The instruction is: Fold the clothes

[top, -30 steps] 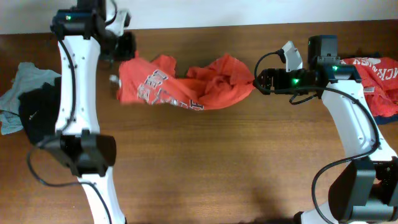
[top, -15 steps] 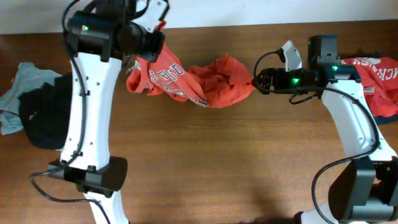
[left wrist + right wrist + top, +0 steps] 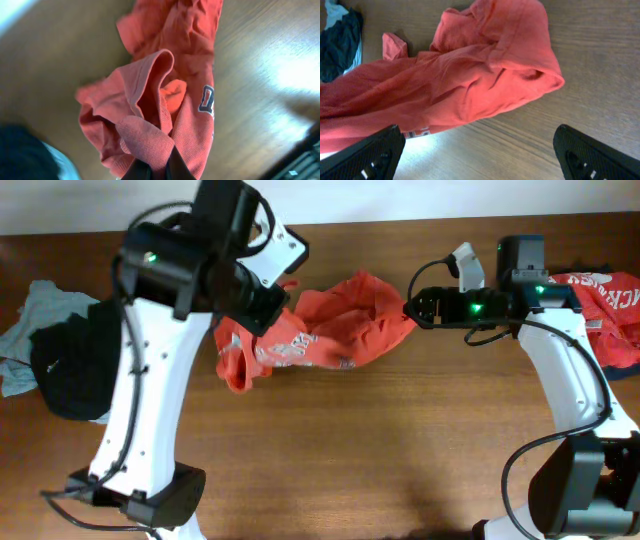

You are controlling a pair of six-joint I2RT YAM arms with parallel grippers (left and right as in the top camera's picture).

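Observation:
An orange-red T-shirt [image 3: 335, 330] lies bunched across the back middle of the wooden table [image 3: 400, 450]. My left gripper [image 3: 280, 305] is above its left part and shut on a fold of the cloth. In the left wrist view the two dark fingers [image 3: 137, 172] of that gripper [image 3: 156, 162] pinch the cloth, and the T-shirt [image 3: 170, 95] hangs from them down to the table. My right gripper [image 3: 410, 305] is at the shirt's right end, open and holding nothing. In the right wrist view this gripper [image 3: 480, 155] has bare wood between its fingers, just short of the T-shirt [image 3: 470, 85].
A black garment [image 3: 65, 365] and a pale grey-blue one [image 3: 35, 310] lie heaped at the left edge. A red garment with white lettering [image 3: 600, 290] over a navy one [image 3: 622, 358] sits at the right edge. The white wall line runs along the table's back.
My left arm has swung right and back toward me with the shirt's left part in its grip, bunching it toward the middle. The right arm has stayed put.

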